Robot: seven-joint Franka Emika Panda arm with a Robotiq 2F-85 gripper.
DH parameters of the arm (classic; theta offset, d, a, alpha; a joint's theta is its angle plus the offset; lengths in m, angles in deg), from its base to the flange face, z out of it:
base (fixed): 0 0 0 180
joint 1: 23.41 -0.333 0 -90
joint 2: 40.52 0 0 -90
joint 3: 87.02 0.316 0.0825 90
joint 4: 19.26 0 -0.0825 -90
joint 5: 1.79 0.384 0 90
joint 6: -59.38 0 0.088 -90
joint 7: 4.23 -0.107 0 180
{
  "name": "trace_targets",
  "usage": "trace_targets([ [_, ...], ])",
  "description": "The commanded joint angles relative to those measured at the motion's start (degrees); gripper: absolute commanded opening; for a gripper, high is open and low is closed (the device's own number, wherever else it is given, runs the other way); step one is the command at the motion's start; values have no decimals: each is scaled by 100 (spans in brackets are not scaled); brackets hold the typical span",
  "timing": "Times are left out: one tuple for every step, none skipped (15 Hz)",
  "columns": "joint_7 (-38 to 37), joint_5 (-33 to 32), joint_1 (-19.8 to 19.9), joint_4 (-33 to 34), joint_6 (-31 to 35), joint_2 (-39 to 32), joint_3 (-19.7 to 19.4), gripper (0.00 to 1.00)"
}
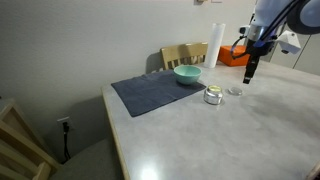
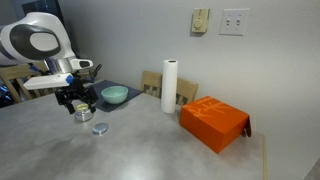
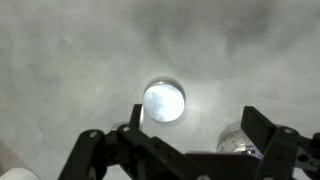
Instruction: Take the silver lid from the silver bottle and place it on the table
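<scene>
Gripper (image 3: 193, 122): jaws spread wide with nothing between them. In the wrist view the dark fingers (image 3: 262, 135) reach in from the bottom edge and touch neither lid nor bottle. In both exterior views it hangs on the arm just above the tabletop (image 1: 251, 74) (image 2: 74, 100).
Silver lid (image 3: 163, 102): lies flat on the table, off the bottle. It sits in the middle of the wrist view, below the open jaws, shining brightly. In both exterior views it is a small disc (image 1: 236, 91) (image 2: 100, 128) just beside the bottle.
Silver bottle (image 1: 213, 96): stands upright on the bare tabletop without its cap, near the gripper. Only part of it shows at the lower right of the wrist view (image 3: 232, 146). It is also seen in an exterior view (image 2: 84, 113).
Table (image 1: 200, 135): pale grey-white top with a light wooden edge.
Teal bowl (image 1: 187, 73): rests on the far corner of the mat, behind the bottle.
Dark cloth mat (image 1: 148, 92): lies flat on the table.
White roll (image 2: 170, 85): stands upright towards the back of the table.
Orange box (image 2: 213, 122): sits on the table, well apart from the bottle.
Wooden chair (image 1: 180, 52): stands behind the table, against the wall.
</scene>
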Motion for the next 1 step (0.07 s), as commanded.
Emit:
trace_targets([
  [-2,-7,41,-14,-20,20,32,100],
])
